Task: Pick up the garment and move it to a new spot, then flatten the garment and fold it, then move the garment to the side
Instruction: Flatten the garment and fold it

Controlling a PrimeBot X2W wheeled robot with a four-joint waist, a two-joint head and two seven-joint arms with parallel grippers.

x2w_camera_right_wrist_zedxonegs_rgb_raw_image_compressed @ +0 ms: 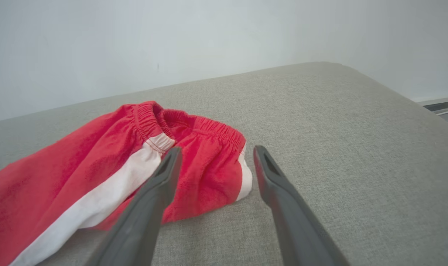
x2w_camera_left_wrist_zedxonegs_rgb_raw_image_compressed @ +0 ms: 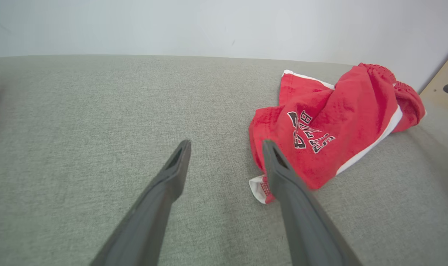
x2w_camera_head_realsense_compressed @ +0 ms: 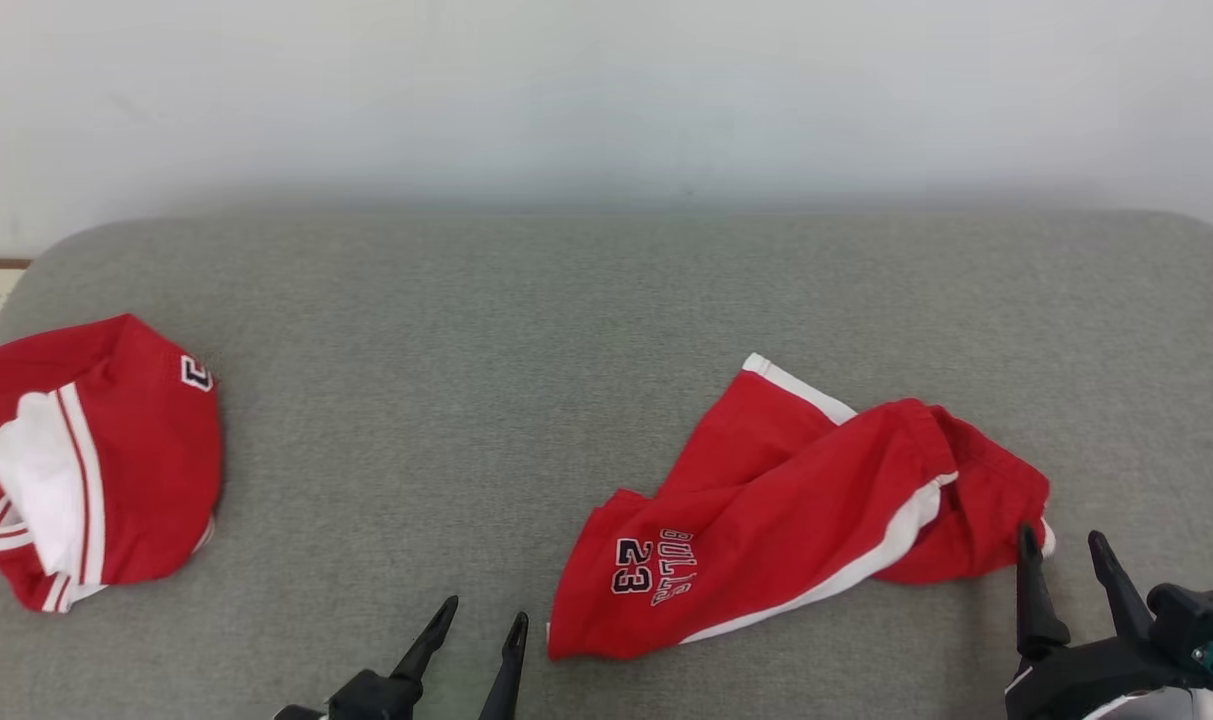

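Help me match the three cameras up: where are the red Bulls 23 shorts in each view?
Head view: the red Bulls 23 shorts lie lower right of centre, between the left gripper and the right gripper.
Left wrist view: in the right half, with the print showing.
Right wrist view: at left and centre, elastic waistband nearest the fingers.
Shared landmark: the shorts' white side stripe.

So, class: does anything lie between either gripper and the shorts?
Nothing visible. Only bare cushion separates the left gripper from the shorts; the right gripper is at their waistband end. The other red garment lies far left.
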